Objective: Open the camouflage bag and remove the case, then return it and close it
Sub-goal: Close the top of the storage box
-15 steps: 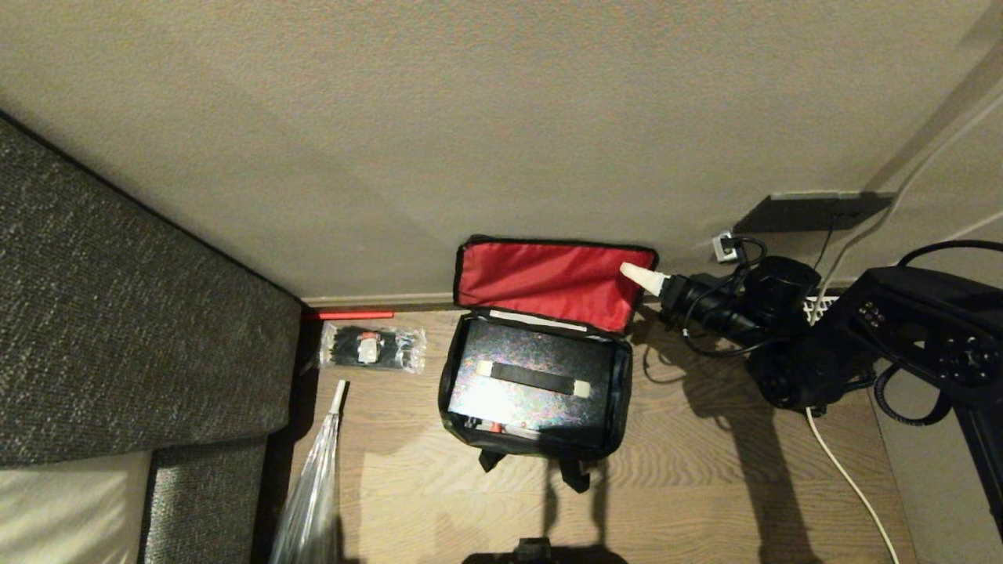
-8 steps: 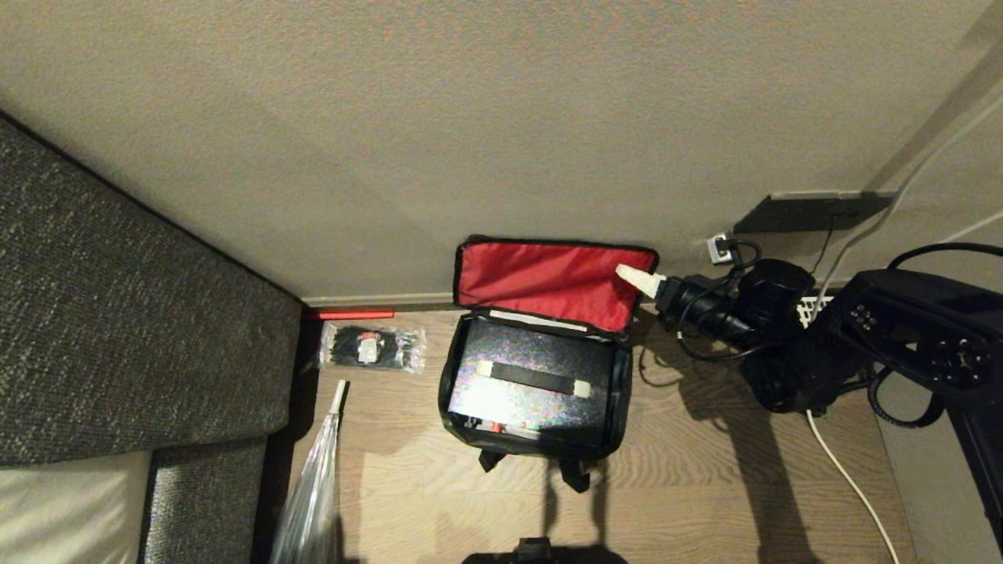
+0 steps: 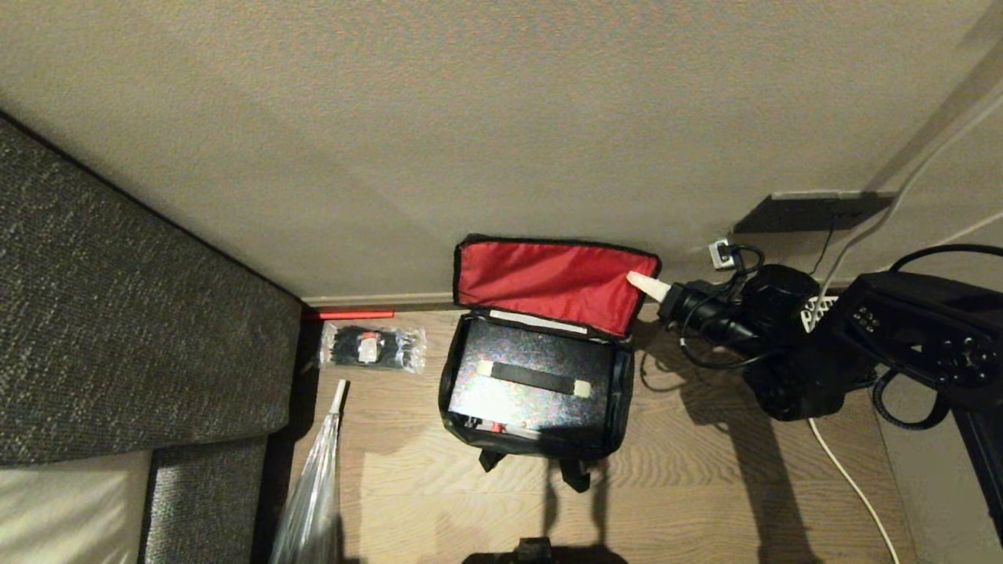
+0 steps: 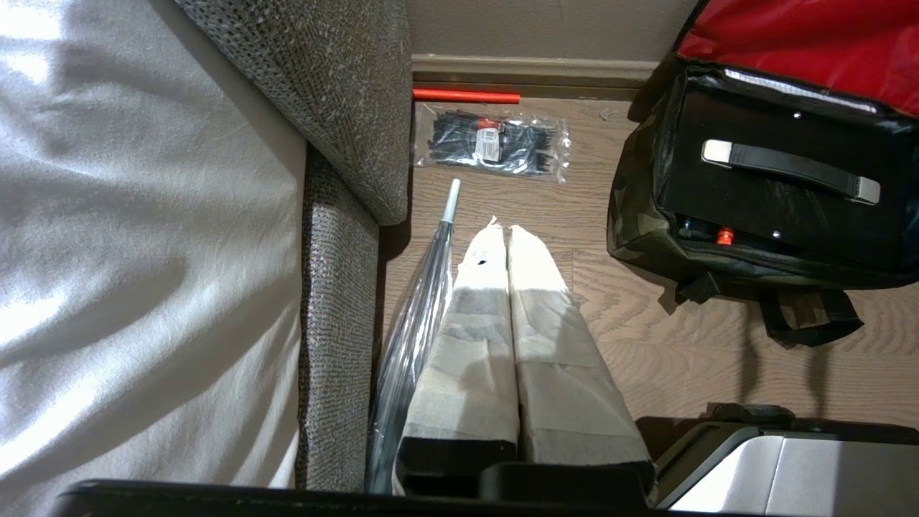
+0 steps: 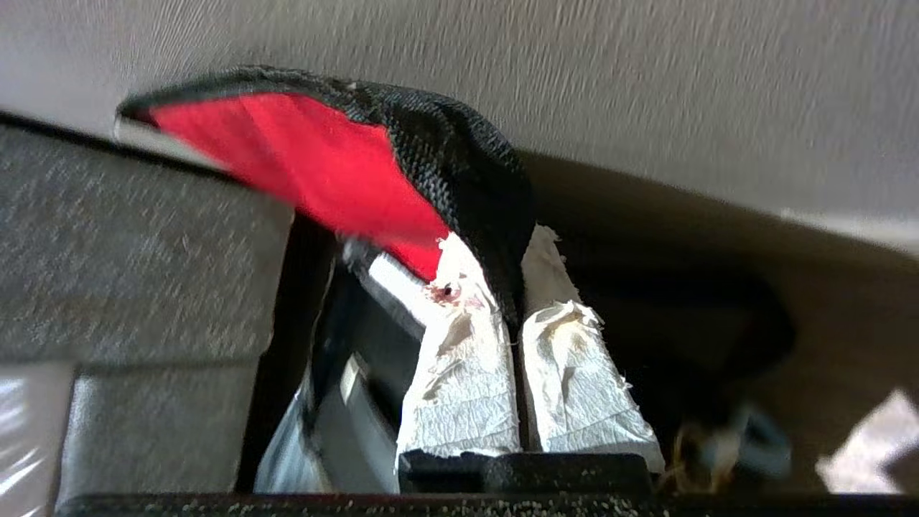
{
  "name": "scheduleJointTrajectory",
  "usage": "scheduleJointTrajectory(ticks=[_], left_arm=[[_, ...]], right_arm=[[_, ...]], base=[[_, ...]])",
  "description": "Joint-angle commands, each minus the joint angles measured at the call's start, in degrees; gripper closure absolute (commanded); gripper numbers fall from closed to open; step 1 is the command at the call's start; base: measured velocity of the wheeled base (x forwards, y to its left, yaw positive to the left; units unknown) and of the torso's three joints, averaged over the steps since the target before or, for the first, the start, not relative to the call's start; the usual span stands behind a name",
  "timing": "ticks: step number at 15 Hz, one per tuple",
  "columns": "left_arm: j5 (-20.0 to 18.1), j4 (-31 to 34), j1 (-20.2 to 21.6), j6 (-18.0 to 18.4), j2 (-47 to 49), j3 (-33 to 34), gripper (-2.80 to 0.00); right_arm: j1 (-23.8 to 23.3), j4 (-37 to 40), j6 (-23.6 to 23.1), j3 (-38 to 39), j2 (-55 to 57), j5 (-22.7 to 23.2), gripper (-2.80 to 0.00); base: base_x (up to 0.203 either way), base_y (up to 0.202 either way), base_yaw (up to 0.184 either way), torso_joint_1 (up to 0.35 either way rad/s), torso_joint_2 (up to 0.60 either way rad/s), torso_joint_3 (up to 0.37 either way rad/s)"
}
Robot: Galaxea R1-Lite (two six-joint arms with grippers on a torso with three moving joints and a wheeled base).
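Now your right pincer (image 5: pixel 513 301) pinches the camouflage bag (image 3: pixel 619 392)'s upright lid corner; the case (image 3: pixel 533 380) lies inside, below it. Pull too fast and the fabric may slip free, or drag the bag.

No text, label, brand, number or sign is showing legibly in any view. A small white-and-red label is lying on the packet of black cable ties (image 4: pixel 494 144), at about ten o'clock from the camouflage bag (image 3: pixel 536 384) in the head view, but its print is too small to read. The case (image 3: pixel 533 380) inside the bag is presenting a plain black face with no marking that can be made out.
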Motion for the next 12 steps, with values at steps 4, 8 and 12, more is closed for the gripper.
scheduleJointTrajectory(ticks=[4, 8, 12], left_arm=[[0.0, 0.0, 0.0, 0.0, -0.1, 0.2, 0.00], [0.0, 0.0, 0.1, 0.0, -0.1, 0.2, 0.00], [0.0, 0.0, 0.1, 0.0, -0.1, 0.2, 0.00]], right_arm=[[0.0, -0.2, -5.9, 11.7, -5.1, 5.4, 0.00], [0.0, -0.5, -16.7, 16.9, -5.7, 8.0, 0.00], [0.3, -0.5, -24.4, 20.6, -6.0, 9.5, -2.80]], base=[[0.000, 0.000, 0.000, 0.000, 0.00, 0.000], [0.000, 0.000, 0.000, 0.000, 0.00, 0.000], [0.000, 0.000, 0.000, 0.000, 0.00, 0.000]])
